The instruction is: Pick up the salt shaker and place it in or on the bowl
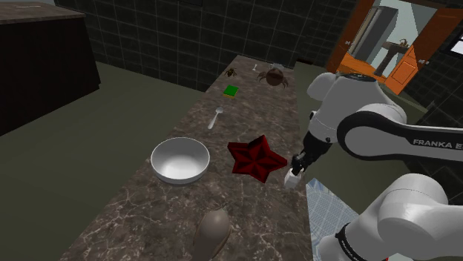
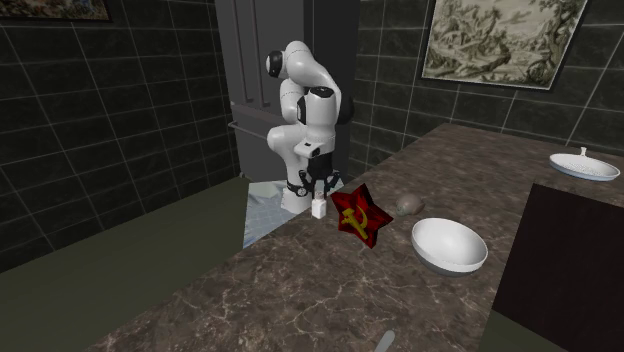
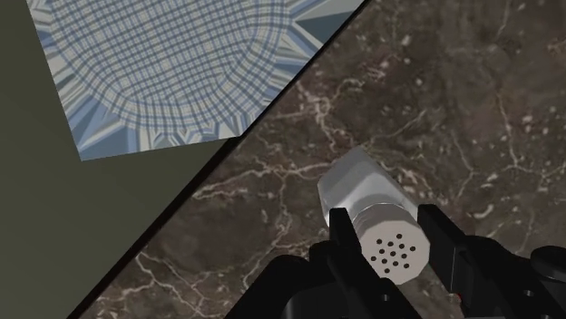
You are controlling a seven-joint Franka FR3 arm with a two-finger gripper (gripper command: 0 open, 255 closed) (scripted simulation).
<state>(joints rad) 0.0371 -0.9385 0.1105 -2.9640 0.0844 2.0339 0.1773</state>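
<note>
White against the dark marble counter (image 1: pixel 141 215), your salt shaker (image 3: pixel 358 186) sits between the two black fingers of the gripper (image 3: pixel 388 234), which press on its perforated cap end from both sides. I judge the grasp made, though you cannot tell whether it is off the surface. It is at the counter's edge nearest the stand, well apart from the white bowl (image 1: pixel 180 160), which is empty, and a red star (image 1: pixel 256 157) lies between them. The carry and the release are left. Your wrist view gives the finger contact and the cap holes, while the shoulder view gives the route past the star to the bowl
</note>
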